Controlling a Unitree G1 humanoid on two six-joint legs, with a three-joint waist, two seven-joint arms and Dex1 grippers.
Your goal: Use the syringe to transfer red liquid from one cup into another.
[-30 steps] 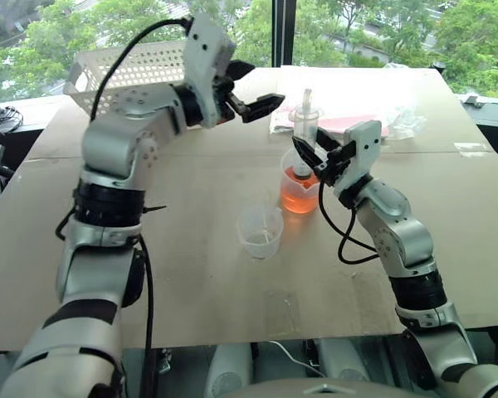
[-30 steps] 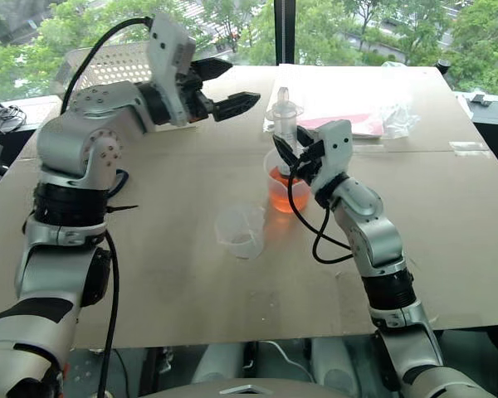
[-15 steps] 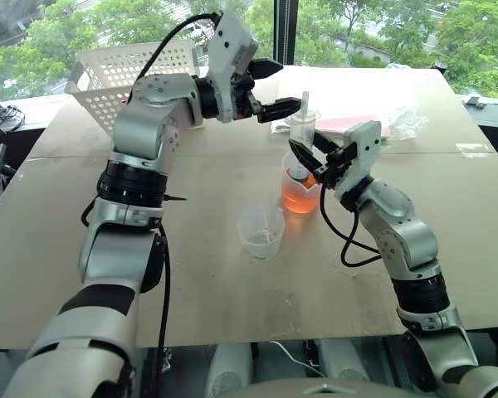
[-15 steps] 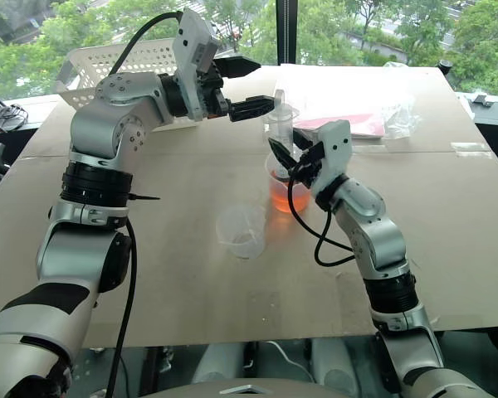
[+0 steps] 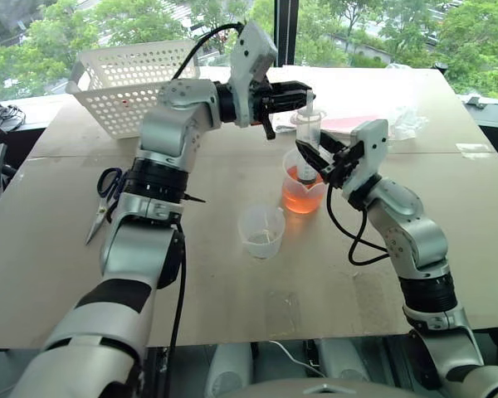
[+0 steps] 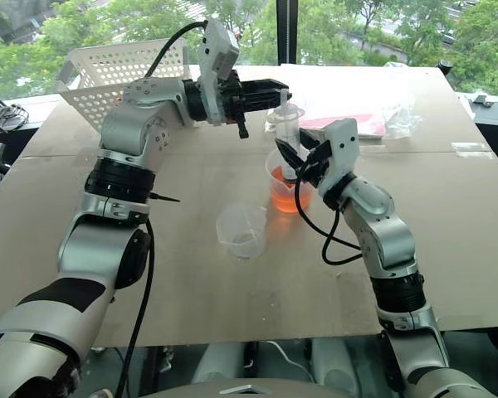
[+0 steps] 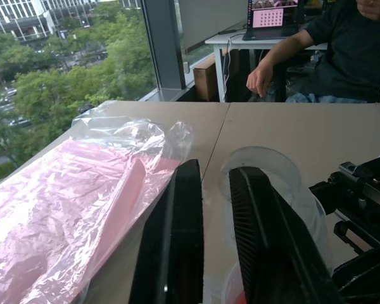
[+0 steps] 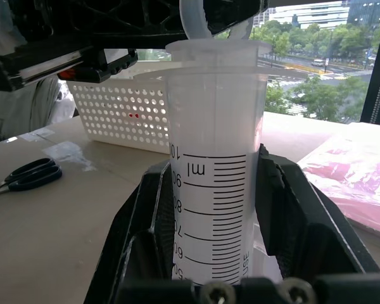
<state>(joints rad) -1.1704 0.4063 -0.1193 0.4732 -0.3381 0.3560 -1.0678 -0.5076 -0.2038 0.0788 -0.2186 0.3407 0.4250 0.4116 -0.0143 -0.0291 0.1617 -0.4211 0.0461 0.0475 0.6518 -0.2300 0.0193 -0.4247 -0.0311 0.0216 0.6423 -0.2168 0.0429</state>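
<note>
Syringe [image 5: 306, 137] barrel clamped by right gripper [image 5: 326, 159]; left gripper [image 5: 303, 94] closed at plunger.

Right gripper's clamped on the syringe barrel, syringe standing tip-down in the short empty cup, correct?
Not quite. The right gripper is clamped on the syringe barrel, but the syringe stands tip-down in the taller beaker holding red liquid, not the short empty cup. The left eye view shows it.

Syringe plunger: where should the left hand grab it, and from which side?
Grip the plunger's top flange, just above the syringe barrel, coming in level from the robot's left. The syringe stands upright in the beaker, with the right hand clamped on its barrel, so only the plunger end is free. The left hand is shut there.
</note>
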